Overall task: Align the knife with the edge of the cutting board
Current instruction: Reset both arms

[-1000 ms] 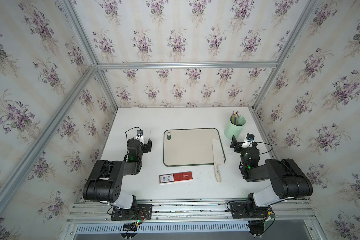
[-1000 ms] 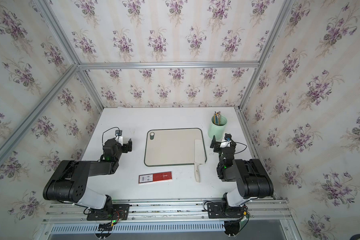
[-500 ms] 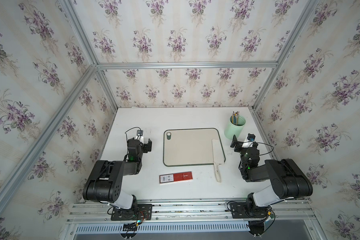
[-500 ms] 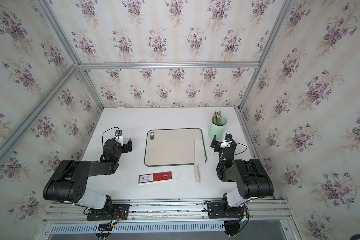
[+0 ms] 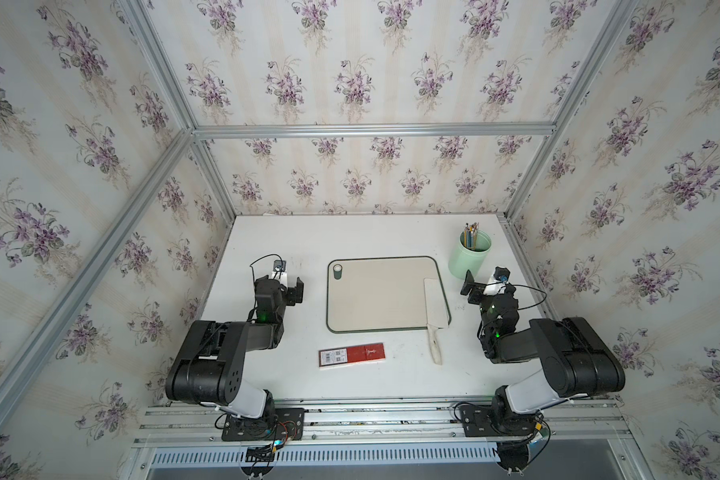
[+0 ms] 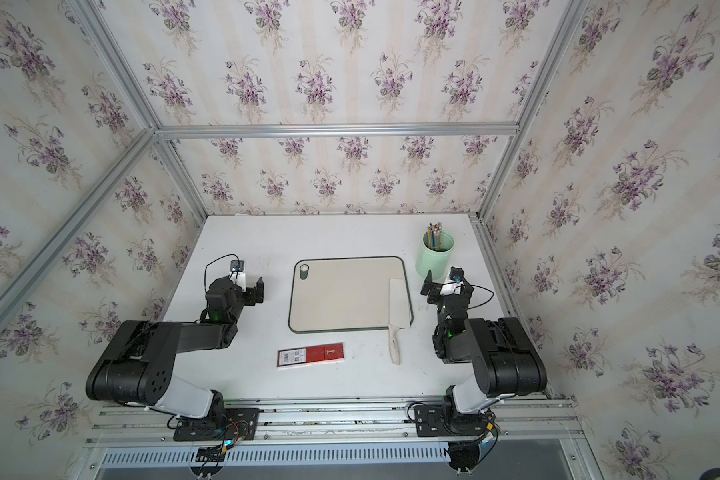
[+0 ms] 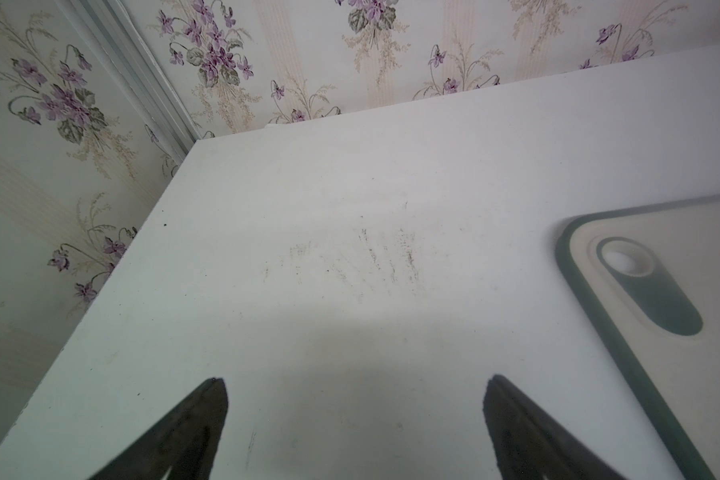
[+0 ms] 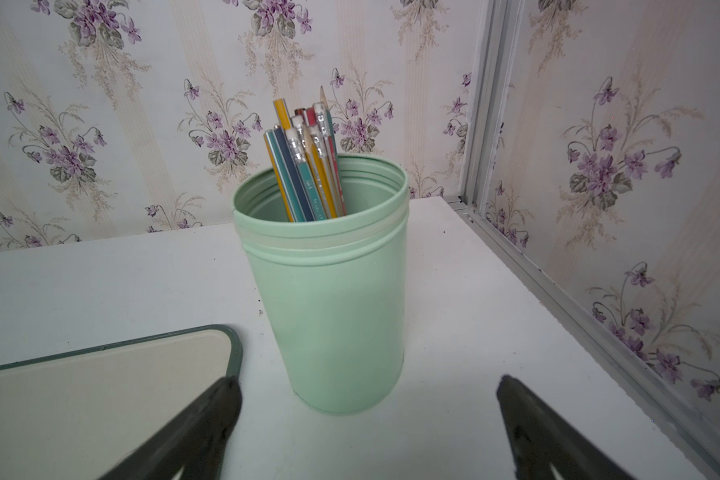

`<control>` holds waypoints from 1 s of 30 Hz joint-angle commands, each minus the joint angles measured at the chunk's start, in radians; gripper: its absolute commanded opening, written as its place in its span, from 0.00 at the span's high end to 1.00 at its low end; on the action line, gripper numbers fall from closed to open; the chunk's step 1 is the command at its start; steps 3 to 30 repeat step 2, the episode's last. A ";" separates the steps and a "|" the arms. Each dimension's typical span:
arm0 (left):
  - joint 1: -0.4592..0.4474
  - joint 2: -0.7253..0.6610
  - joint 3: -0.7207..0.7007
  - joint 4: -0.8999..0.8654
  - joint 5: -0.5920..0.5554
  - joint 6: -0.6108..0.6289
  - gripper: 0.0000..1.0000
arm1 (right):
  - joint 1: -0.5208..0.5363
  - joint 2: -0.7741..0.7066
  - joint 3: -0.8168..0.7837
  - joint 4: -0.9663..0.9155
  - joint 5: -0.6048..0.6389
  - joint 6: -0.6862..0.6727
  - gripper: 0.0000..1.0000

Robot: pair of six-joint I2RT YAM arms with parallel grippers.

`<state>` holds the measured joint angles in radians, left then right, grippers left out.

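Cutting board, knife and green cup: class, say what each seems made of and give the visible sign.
Cutting board: matte beige, probably plastic or fibre composite; darker green rim looks rubbery. Knife: off-white all over, no metallic shine, so likely plastic or ceramic. Cup: matte mint plastic, judging by moulded thread ridges under its rim.

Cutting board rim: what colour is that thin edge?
Dark green rim around the beige cutting board, clearest in the left wrist view.
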<state>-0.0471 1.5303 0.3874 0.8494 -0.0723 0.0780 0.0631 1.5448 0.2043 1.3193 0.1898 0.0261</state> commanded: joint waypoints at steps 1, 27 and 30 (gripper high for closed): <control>0.000 -0.001 0.004 0.020 0.005 0.003 0.01 | 0.001 -0.002 0.001 0.014 0.000 0.000 0.00; 0.000 -0.001 0.004 0.020 0.005 0.003 0.01 | 0.001 -0.003 0.000 0.015 0.000 0.000 0.00; 0.000 -0.001 0.004 0.020 0.005 0.003 0.01 | 0.001 -0.003 0.000 0.015 0.000 0.000 0.00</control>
